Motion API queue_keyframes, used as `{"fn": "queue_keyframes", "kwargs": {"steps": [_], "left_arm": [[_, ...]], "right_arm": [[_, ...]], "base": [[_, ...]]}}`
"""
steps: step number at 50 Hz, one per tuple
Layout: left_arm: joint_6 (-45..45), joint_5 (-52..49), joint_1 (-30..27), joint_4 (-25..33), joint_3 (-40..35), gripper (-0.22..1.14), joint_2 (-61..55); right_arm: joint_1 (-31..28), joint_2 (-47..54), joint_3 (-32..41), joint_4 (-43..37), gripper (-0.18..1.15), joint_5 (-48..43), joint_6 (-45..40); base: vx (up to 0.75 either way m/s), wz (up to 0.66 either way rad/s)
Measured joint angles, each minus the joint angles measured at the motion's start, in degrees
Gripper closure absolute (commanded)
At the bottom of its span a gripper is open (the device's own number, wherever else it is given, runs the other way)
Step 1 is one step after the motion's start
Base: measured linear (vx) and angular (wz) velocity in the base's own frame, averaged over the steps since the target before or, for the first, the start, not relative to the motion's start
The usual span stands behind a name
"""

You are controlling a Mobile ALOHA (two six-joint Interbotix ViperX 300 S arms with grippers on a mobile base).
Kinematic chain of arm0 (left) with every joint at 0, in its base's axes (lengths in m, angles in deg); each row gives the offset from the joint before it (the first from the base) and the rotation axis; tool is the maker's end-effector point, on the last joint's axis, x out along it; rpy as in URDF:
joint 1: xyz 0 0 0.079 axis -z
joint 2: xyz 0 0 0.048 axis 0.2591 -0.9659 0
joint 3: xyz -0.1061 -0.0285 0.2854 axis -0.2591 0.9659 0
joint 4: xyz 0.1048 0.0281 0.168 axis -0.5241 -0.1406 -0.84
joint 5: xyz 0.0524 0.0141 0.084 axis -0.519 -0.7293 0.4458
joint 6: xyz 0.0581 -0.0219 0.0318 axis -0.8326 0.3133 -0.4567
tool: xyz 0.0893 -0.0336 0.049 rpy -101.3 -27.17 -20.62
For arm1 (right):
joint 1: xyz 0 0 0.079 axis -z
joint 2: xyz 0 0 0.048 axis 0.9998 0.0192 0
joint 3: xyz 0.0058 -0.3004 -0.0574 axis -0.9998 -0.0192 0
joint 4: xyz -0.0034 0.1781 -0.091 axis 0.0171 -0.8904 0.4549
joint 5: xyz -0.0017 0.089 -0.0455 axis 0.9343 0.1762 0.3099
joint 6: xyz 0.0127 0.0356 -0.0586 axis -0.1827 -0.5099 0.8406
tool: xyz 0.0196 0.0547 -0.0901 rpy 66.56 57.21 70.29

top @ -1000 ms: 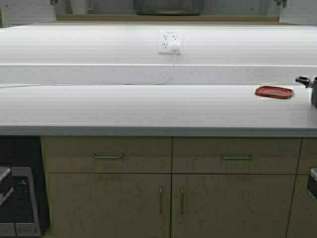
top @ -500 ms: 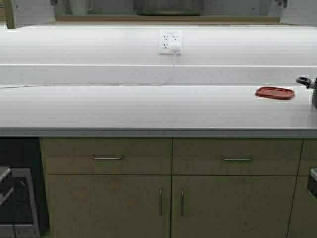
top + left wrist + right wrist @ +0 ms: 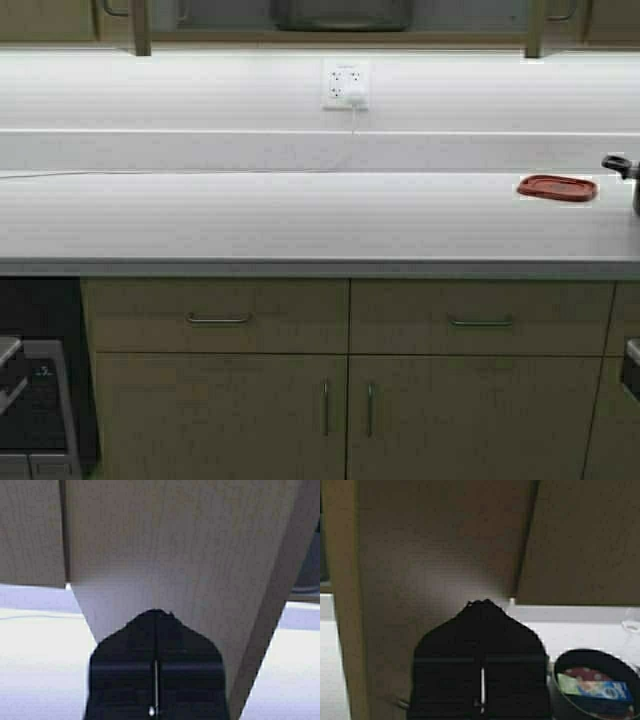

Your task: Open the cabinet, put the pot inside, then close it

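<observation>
Overhead, one pot (image 3: 340, 14) inside cabinet (image 3: 60, 20), two doors ajar, left end effector (image 3: 156, 625) and right end effector (image 3: 481, 611) both pressed together.

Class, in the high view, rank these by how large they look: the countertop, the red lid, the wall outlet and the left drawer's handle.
1. Countertop, by far the largest.
2. Red lid.
3. Wall outlet.
4. Left drawer handle. The handle is longer but very thin, and it sits nearer the camera.

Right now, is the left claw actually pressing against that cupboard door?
Cannot tell. In the left wrist view the shut left gripper points tip-first at the cabinet door, overlapping it, but no view plainly shows contact or a gap.
</observation>
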Motion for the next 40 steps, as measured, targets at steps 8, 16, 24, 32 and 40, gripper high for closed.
{"fn": "queue_keyframes", "kwargs": {"steps": [8, 16, 24, 32, 40], "left_arm": [[-0.62, -0.79, 0.35, -0.09, 4.83, 0.88, 4.66], [-2.55, -0.79, 2.9, -0.18, 4.57, 0.88, 4.66], [-2.81, -0.88, 5.36, -0.18, -1.23, 0.88, -1.05], [-2.81, -1.05, 7.29, -0.26, -8.7, 0.88, -7.82], [-2.46, -2.2, 8.7, -0.26, -16.17, 0.88, -13.36]], "right_arm": [[-1.76, -6.24, -7.38, 0.0, 0.9, 0.0, -0.35], [-6.94, -11.25, -14.77, 0.0, 0.9, 0.09, -0.09], [-9.76, -13.54, -19.86, -0.7, 0.9, -0.35, -1.76], [-10.2, -14.85, -22.68, -0.88, 0.9, -0.62, -2.64], [-10.2, -16.08, -23.47, -0.97, 0.9, -0.62, -2.72]], "base": [[0.01, 0.02], [0.01, 0.01], [0.02, -0.01], [0.04, -0.01], [0.05, 0.0]]}}
